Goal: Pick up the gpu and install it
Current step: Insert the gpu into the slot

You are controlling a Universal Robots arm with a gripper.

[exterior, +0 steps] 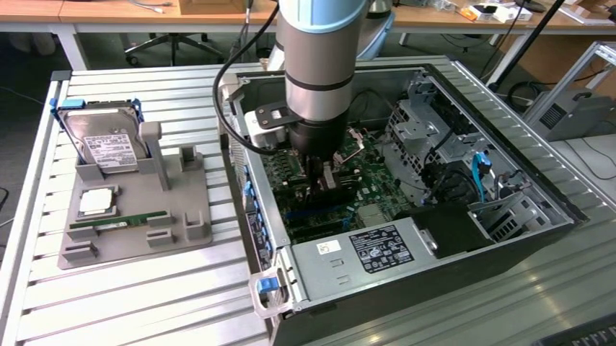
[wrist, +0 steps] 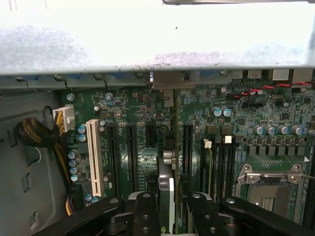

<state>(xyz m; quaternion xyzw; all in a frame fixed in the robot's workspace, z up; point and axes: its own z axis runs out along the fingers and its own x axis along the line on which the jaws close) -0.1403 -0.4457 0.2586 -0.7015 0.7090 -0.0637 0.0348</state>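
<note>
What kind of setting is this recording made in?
Probably a robotics lab or workshop. An open computer case lies on a slatted metal table, with a grey fixture holding a hard drive and a memory stick. Desks and an office chair stand behind.

Open PC case (exterior: 539,180) on slatted surface (exterior: 144,303), motherboard (wrist: 147,113) inside, white slot (wrist: 93,157) beside black slots. Grey holder (exterior: 144,216) at the exterior view's left, carrying hard drive (exterior: 106,144), CPU (exterior: 97,202), memory stick (exterior: 120,220). Labelled power supply (exterior: 376,252) at case's near end.
</note>
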